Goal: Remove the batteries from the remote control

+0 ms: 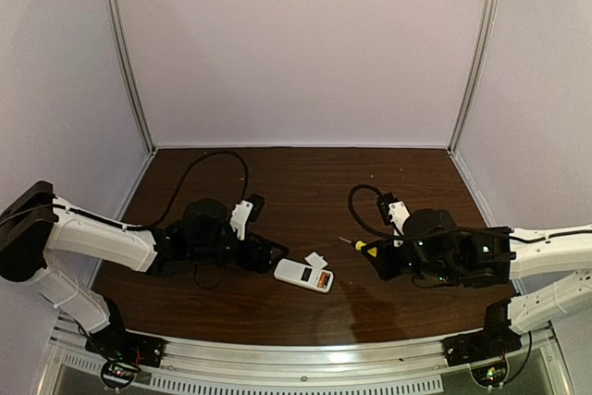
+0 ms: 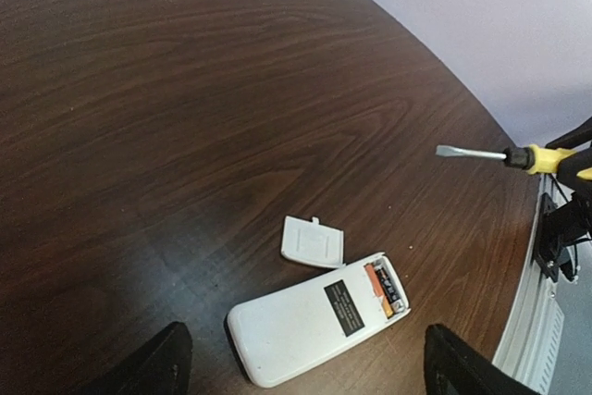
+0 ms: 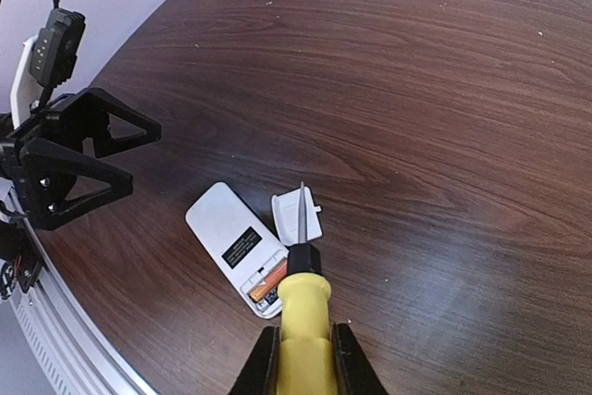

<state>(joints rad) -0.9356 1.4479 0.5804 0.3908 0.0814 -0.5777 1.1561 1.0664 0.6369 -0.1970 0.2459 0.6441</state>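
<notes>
The white remote control (image 1: 303, 275) (image 2: 314, 319) (image 3: 237, 245) lies face down on the brown table, its battery bay uncovered. The batteries (image 2: 387, 290) (image 3: 267, 282), one orange and one dark, sit side by side in that bay. My left gripper (image 1: 276, 253) (image 2: 305, 369) stands open just left of the remote, a finger on each side of it without touching. My right gripper (image 1: 384, 258) (image 3: 303, 363) is shut on the yellow-handled screwdriver (image 1: 363, 247) (image 2: 518, 155) (image 3: 303, 312), held above the table right of the remote, blade pointing toward it.
The small white cover piece (image 1: 316, 260) (image 2: 312, 242) (image 3: 298, 216) lies flat on the table beside the remote's open end. White enclosure walls stand at the back and sides. A metal rail (image 1: 296, 358) runs along the near edge.
</notes>
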